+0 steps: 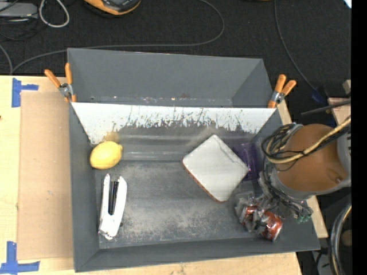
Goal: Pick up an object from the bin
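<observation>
Red shiny object, tight in bin corner

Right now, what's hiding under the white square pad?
A purple thing peeks out past the pad's right corner. The pad covers the rest of it, so its shape cannot be told, nor whether anything else lies beneath.

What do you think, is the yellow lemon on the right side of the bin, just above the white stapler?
Not quite. The camera view shows the yellow lemon on the left side of the bin, not the right. It does lie just above the white stapler.
</observation>
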{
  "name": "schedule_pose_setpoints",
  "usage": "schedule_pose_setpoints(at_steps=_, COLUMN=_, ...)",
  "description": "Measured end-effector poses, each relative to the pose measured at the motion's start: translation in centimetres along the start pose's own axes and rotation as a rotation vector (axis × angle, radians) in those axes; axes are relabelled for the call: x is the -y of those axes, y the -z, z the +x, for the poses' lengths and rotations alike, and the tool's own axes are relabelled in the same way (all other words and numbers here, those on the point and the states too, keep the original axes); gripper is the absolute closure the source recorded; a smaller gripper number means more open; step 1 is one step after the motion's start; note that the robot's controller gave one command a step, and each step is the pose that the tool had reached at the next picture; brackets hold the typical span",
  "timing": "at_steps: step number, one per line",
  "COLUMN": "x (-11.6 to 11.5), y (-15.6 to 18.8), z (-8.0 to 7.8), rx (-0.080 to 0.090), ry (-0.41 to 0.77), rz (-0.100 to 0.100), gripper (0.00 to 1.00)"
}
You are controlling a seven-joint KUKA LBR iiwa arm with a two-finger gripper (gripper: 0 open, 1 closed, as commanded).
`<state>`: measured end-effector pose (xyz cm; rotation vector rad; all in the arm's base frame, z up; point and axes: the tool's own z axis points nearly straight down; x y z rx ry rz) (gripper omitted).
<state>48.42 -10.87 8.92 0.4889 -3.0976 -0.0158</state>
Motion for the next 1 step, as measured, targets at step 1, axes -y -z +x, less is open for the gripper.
schedule_pose_setpoints(at_steps=1, x=0.05, y=3.04, z=-0.08, rx=0.004, ry=-0.002, rz=0.003, gripper=1.0)
